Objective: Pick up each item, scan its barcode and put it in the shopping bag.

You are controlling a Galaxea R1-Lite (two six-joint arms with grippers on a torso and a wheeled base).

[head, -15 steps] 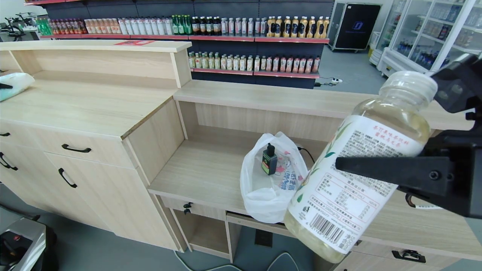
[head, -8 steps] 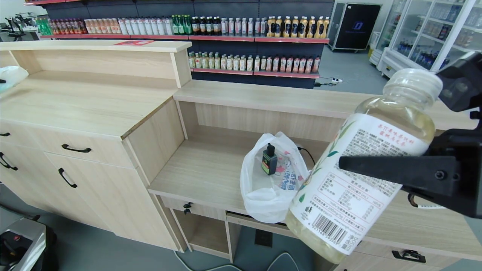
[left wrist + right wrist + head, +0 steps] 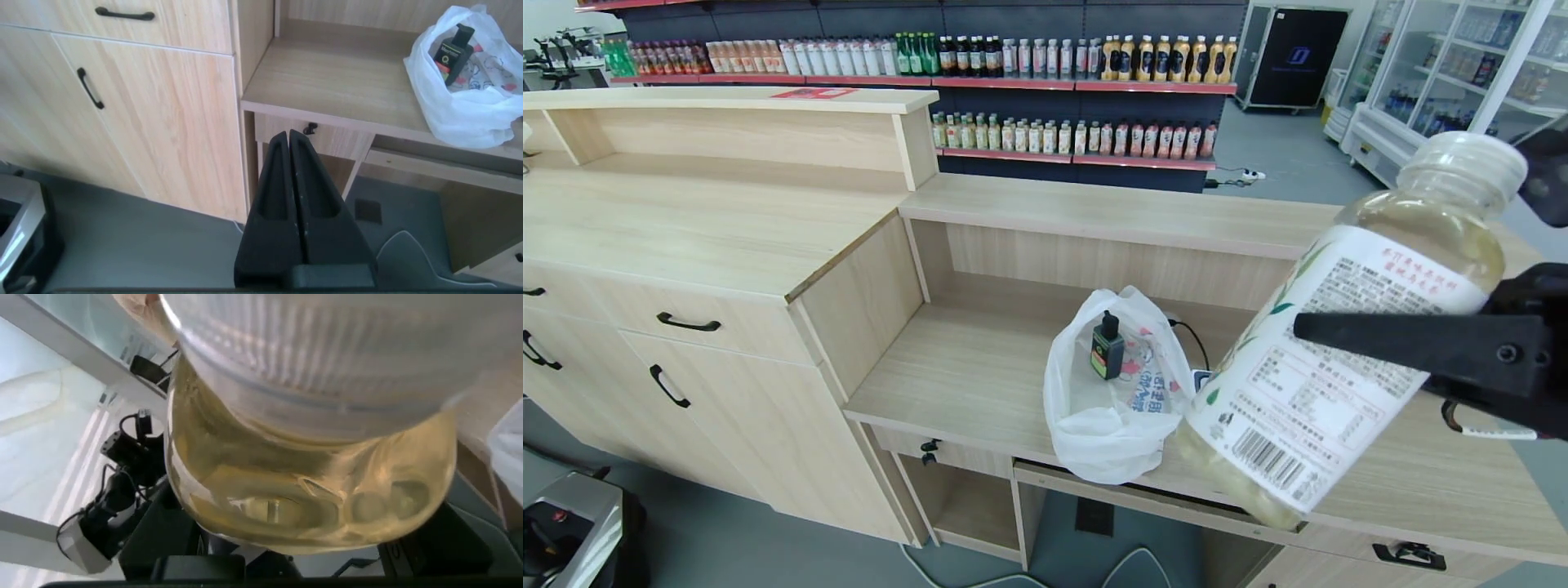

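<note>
the right fingers (image 3: pixel 1405 339) grip the tilted bottle (image 3: pixel 1347 269) in the air beside the bag (image 3: pixel 1111 416) at the counter's (image 3: pixel 964 367) front edge; it has drifted right, barcode (image 3: pixel 1270 459) outward, likely mid-scan. left fingers (image 3: pixel 278 196) are pressed together, empty.

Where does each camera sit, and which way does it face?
Head view: on the head, facing forward and down at the counter, bag and the bottle in the right gripper.
Left wrist view: on the left wrist, facing down past the shut left gripper at cabinet and floor.
Right wrist view: on the right wrist, close against the bottle.
Shared: head and left wrist views show the bag.
</note>
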